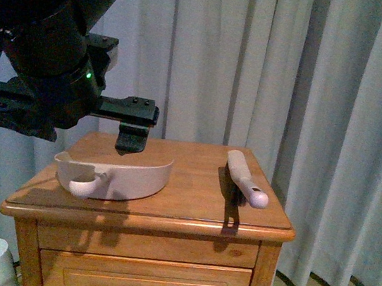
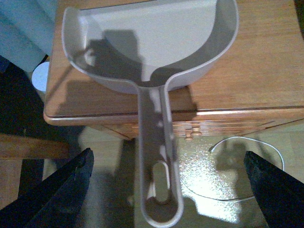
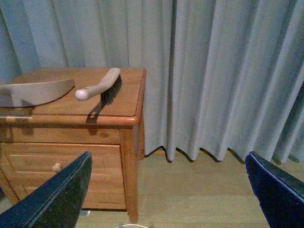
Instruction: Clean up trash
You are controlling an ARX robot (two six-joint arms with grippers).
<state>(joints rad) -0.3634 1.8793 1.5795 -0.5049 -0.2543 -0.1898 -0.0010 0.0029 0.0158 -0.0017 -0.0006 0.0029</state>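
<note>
Dustpan (image 1: 126,176) and hand brush (image 1: 246,178) lie on the wooden nightstand (image 1: 188,210), left gripper (image 2: 167,156) spread wide above the dustpan's handle, right gripper (image 3: 168,156) likewise spread and empty, and I cannot tell where the trash is.

Dustpan (image 1: 136,175) and nightstand (image 1: 194,195) in all three views

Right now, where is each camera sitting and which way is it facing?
Front: on the body, facing the nightstand and curtain; the left arm and left gripper show above the dustpan.
Left wrist: above, looking down on the dustpan's handle; its open fingers frame it.
Right wrist: off to the nightstand's side, facing the brush and curtain; the right gripper, open, frames it.
Shared: all three see the dustpan.
</note>
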